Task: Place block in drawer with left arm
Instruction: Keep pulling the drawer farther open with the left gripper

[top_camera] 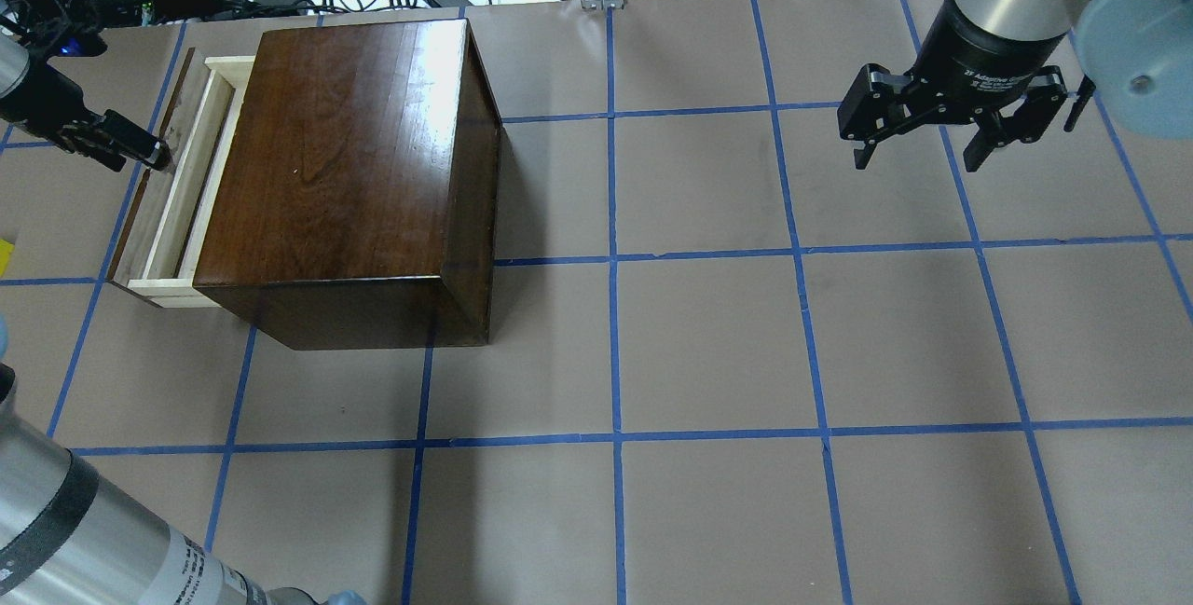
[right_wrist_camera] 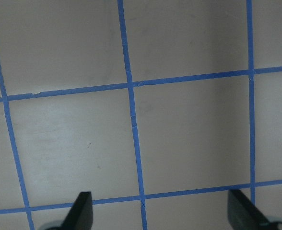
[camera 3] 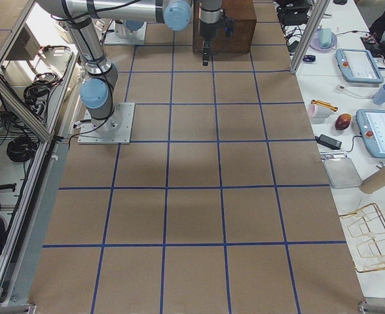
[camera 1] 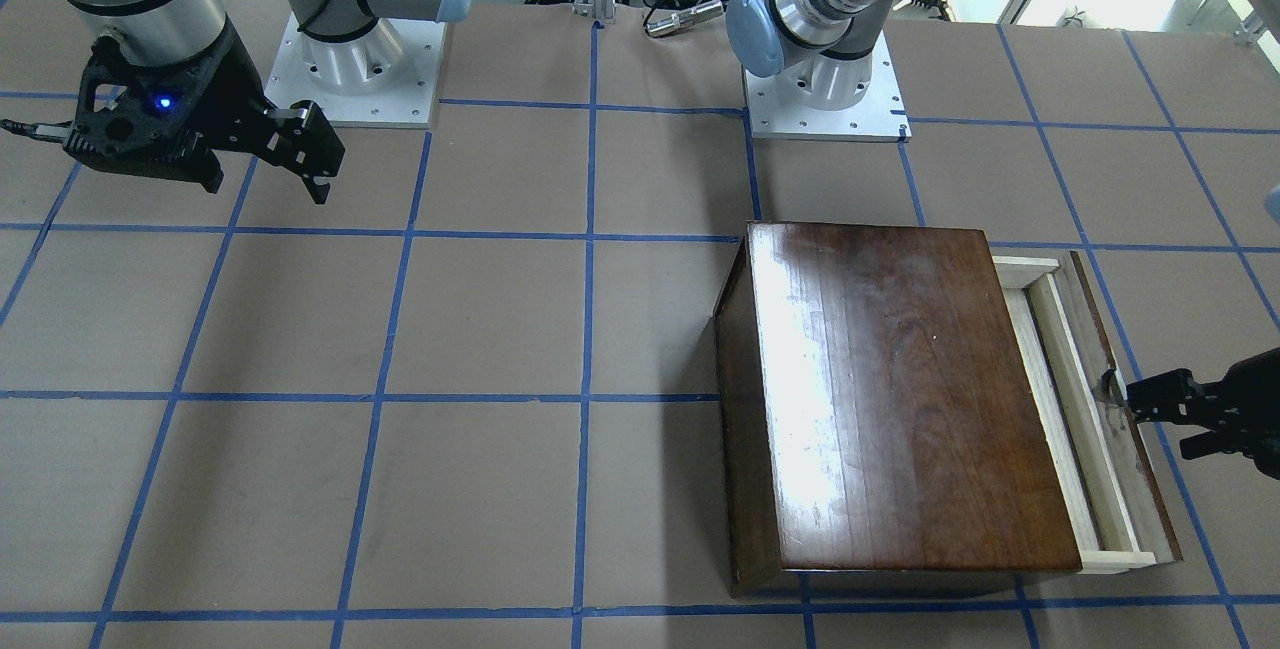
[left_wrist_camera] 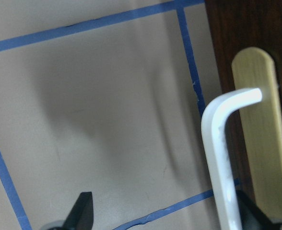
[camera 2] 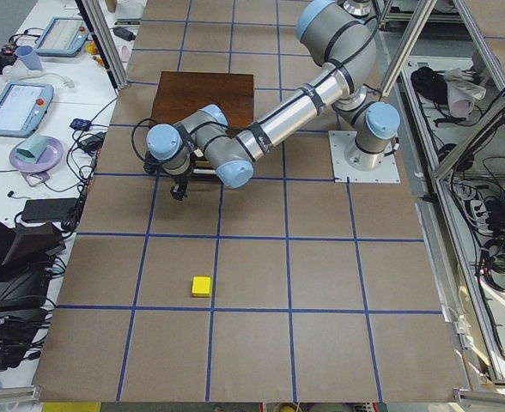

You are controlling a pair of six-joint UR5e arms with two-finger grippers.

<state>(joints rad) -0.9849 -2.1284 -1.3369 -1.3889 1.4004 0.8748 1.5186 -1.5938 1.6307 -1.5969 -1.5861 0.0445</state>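
L pincer (camera 1: 1160,419) spread wide at drawer (camera 1: 1060,409) front, one finger beside the handle (left_wrist_camera: 217,158), pinching nothing. Drawer sticks partway out of dark box (top_camera: 345,148). Yellow block (camera 2: 202,285) on desk (top_camera: 708,335), well apart from box. R pincer (top_camera: 918,158) spread, hovering above desk.
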